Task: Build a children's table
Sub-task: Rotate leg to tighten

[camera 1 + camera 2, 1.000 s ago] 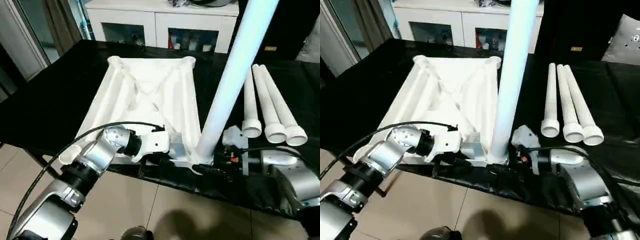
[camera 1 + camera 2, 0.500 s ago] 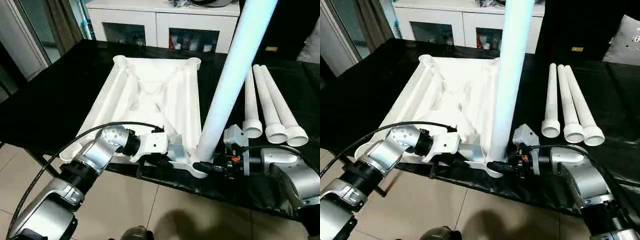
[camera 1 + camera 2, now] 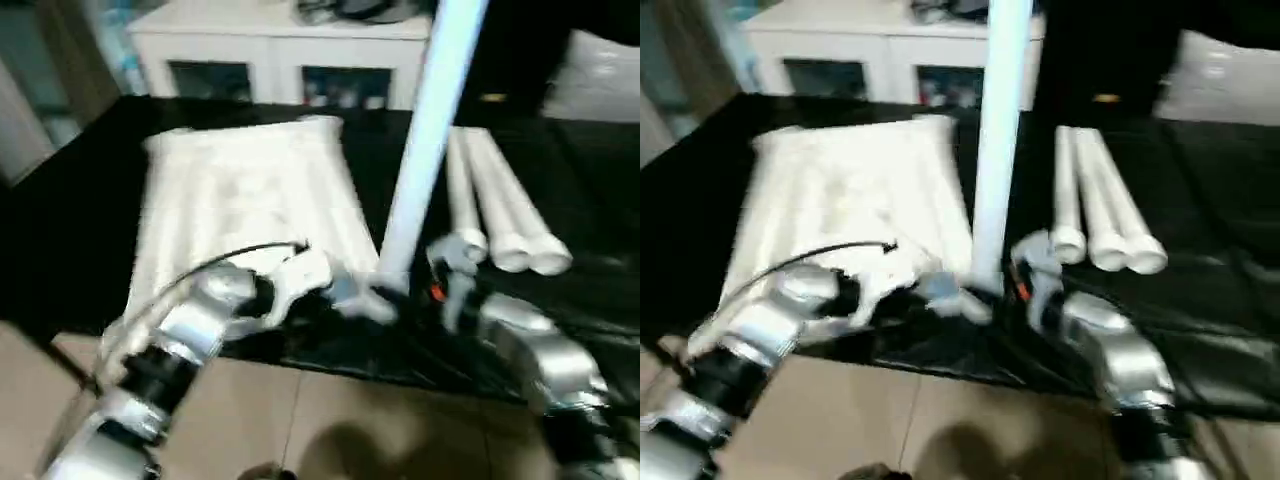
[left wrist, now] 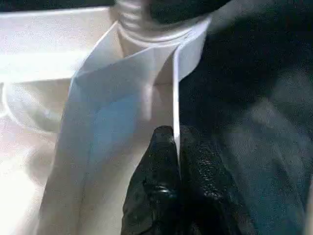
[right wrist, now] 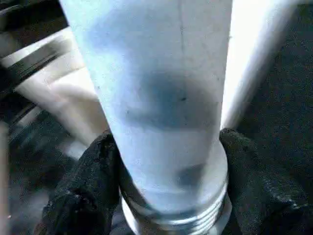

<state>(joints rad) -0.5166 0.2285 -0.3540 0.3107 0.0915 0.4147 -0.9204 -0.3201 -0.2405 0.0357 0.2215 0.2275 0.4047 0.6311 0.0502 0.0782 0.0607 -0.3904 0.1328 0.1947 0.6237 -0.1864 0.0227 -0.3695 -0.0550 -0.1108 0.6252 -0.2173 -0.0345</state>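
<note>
At the near edge of the black-covered work table [image 3: 90,190], the upside-down tabletop [image 3: 240,190] lies with its ribbed underside up. The left gripper [image 4: 175,139] is clamped on a thin rib of the tabletop beside the near right corner socket [image 4: 156,29]. In that socket stands one white leg [image 3: 425,130], upright, its threaded foot visible in the right wrist view. The right gripper [image 5: 166,166] has its black fingers [image 5: 85,186] on either side of the leg's base, gripping it. A second ago those fingers stood wider, beside the leg; they have since closed in on it, and both arms have shifted, the head camera swinging with them. I judge the leg is being seated or turned home in its socket. Three spare legs [image 3: 500,210] lie together toward the right edge of the work table. No brand, label or writing can be read anywhere.
</note>
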